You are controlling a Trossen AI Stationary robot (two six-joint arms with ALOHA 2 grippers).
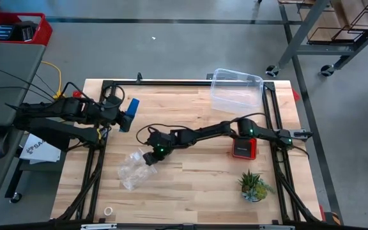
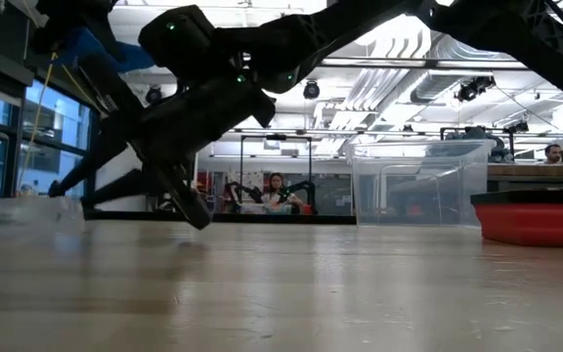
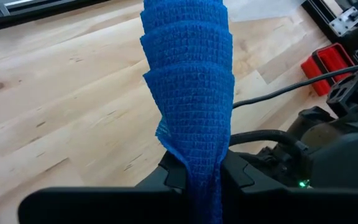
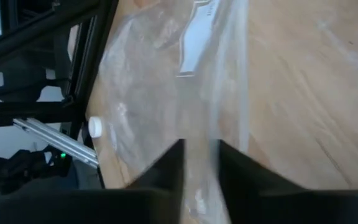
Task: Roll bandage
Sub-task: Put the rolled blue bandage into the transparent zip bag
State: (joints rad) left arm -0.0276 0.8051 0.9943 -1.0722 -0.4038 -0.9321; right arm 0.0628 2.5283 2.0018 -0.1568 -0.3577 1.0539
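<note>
**Blue bandage pinched upright in the left gripper**

Close against the left wrist camera, the bandage (image 3: 191, 106) stands as a bright blue strip of soft, waffle-textured fabric, gathered into overlapping folds and narrowing where it drops between the fingers. From above, the same bandage (image 1: 132, 108) shows as a small blue shape at the tip of the left arm, over the far-left part of the wooden table (image 1: 203, 185), clear of the surface.

Both fingers of the left gripper (image 3: 194, 177) are closed hard on the lower end of the strip, with the fabric filling the narrow gap between them.

Toward the table's middle, the right gripper (image 1: 151, 157) reaches down at the edge of the crinkled clear plastic bag (image 1: 133, 169). Its fingers (image 4: 166, 171) stand only slightly apart, and a fold of the bag (image 4: 185, 81) runs into the slot between them; they appear to be closing on the plastic.

Elsewhere on the table sit a clear plastic box (image 1: 237, 91) at the far edge, a small red-and-black device (image 1: 243, 148) under the right arm, and a small potted plant (image 1: 254, 185).
</note>
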